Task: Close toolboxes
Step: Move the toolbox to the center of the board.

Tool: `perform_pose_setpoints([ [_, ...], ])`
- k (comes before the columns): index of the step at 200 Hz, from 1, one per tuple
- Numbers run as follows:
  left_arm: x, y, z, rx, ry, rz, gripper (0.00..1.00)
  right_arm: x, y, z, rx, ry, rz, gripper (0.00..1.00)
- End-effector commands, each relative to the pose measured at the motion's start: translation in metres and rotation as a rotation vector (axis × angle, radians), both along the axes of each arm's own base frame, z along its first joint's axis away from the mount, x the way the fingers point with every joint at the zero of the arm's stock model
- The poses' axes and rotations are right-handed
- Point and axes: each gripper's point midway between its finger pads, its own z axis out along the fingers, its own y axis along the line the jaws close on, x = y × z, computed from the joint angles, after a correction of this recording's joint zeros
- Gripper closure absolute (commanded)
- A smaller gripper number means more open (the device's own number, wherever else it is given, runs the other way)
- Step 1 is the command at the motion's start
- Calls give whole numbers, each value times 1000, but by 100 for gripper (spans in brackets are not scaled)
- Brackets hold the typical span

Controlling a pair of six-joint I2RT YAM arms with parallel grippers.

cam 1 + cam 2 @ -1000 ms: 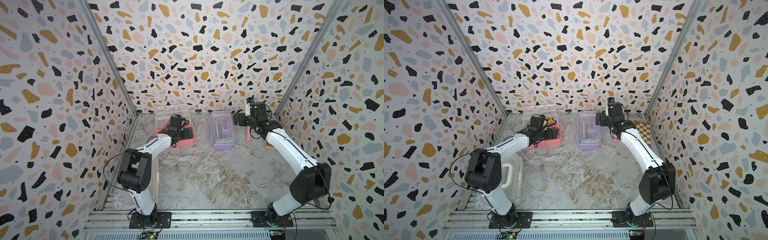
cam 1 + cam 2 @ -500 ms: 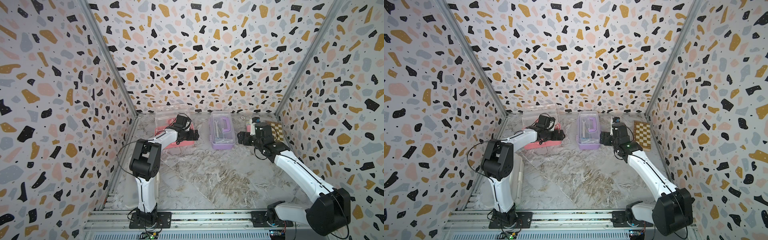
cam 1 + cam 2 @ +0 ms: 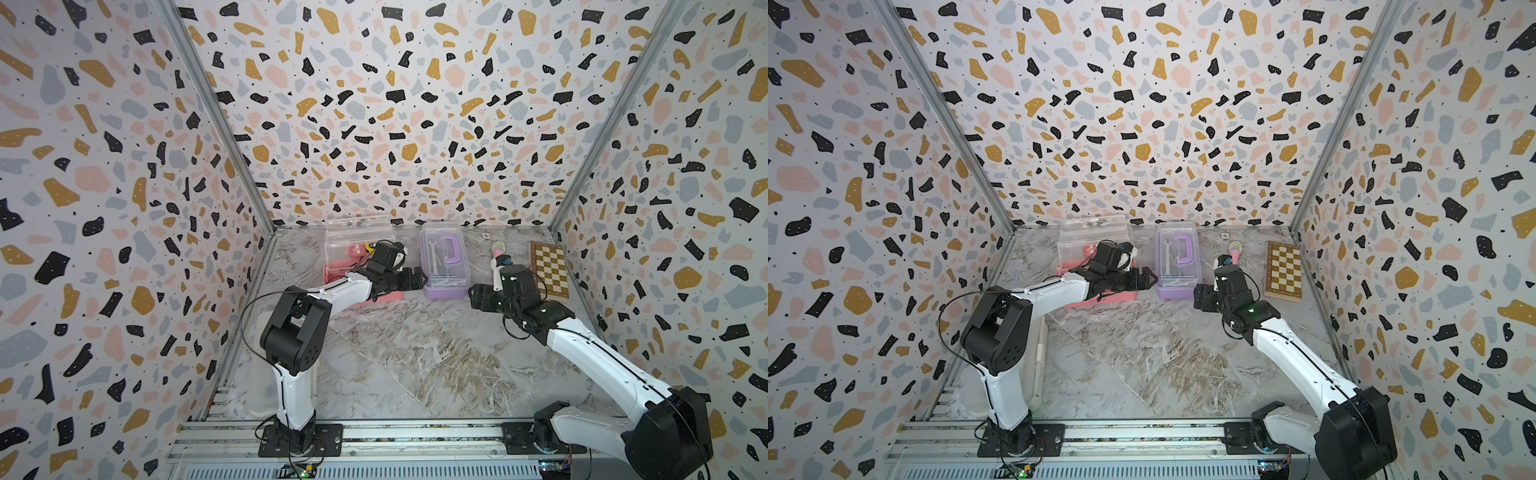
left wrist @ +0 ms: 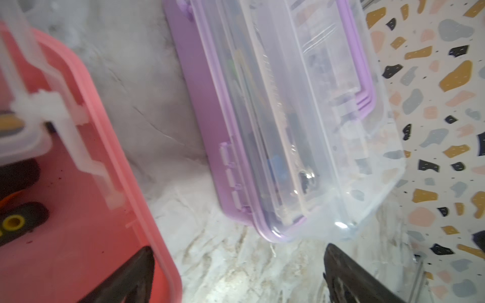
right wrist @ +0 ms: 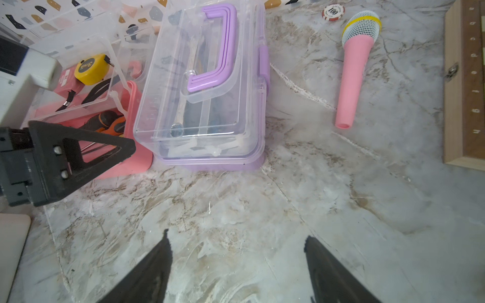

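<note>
On the table (image 5: 262, 210), the purple toolbox (image 5: 204, 86) looks closed, but the pink toolbox (image 5: 136, 160) stands open. The left end effector (image 4: 237, 246) and the right end effector (image 5: 236, 234) are both spread apart and empty.

The left arm (image 3: 340, 291) rises upright from its base, bends sharply at the elbow, and carries its forearm low and nearly level toward the far side. The left gripper (image 3: 417, 279) points sideways toward the right arm (image 3: 590, 353). Its jaws stand wide apart and hold nothing. The right arm leans low from its base, with the forearm stretched diagonally forward and inward. The right gripper (image 3: 477, 296) points toward the left arm and tilts downward. In the right wrist view its fingers (image 5: 157, 265) are spread, with nothing between them. The two grippers are near each other but apart.
</note>
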Motion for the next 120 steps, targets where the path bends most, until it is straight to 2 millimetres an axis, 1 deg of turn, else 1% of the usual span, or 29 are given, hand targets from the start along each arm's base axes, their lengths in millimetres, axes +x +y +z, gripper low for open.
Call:
perform_pose_setpoints([
  [1,-43,-37,-5,-131,155,-51,2,-16,0,0,32,18,-5,20],
  [18,-55,-56,10,-175,155,-67,3,-25,0,-10,82,55,-32,21],
  [34,-61,-66,29,-195,130,-67,3,-33,2,-20,144,84,-53,23],
  [53,-59,-61,54,-211,80,-33,1,-38,9,-29,207,109,-68,27],
  [68,-59,-48,73,-180,15,-12,1,-40,18,-32,237,119,-66,28],
  [81,-59,-32,88,-133,-45,9,1,-38,28,-36,259,133,-59,29],
  [103,-55,3,108,-94,-124,79,1,-31,50,-42,295,150,-38,29],
  [120,-53,31,119,-142,-134,124,1,-20,69,-43,319,157,-15,29],
])
